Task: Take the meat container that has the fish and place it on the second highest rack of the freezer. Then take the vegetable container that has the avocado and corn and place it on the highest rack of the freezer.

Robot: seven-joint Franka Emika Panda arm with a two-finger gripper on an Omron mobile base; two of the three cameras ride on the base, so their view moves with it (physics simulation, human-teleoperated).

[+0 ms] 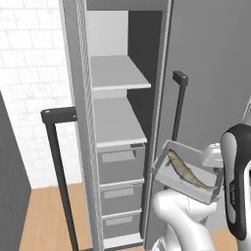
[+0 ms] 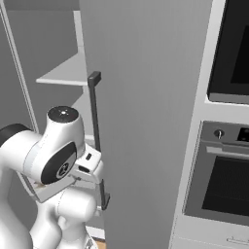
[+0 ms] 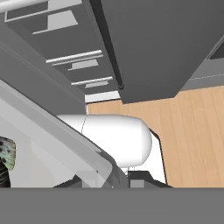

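The meat container (image 1: 172, 180), a pale grey tray, hangs tilted in the air in front of the open freezer (image 1: 117, 147), level with its top drawer. The brownish fish (image 1: 188, 172) lies lengthwise in it. My gripper (image 1: 214, 169) is shut on the tray's right rim. In the hand view the tray wall (image 3: 52, 131) runs diagonally past my gripper (image 3: 111, 181), with the fish tail (image 3: 6, 154) at the left edge. The highest rack (image 1: 117, 73) and the second highest rack (image 1: 117, 122) are bare. The vegetable container, avocado and corn are out of view.
The closed fridge door (image 1: 211, 73) stands just behind the tray, its black bar handle (image 1: 179, 108) close above it. Grey drawers (image 1: 120, 164) sit below the racks. Another black handle (image 1: 56, 147) stands at the left. A wall oven (image 2: 228, 185) is on the right.
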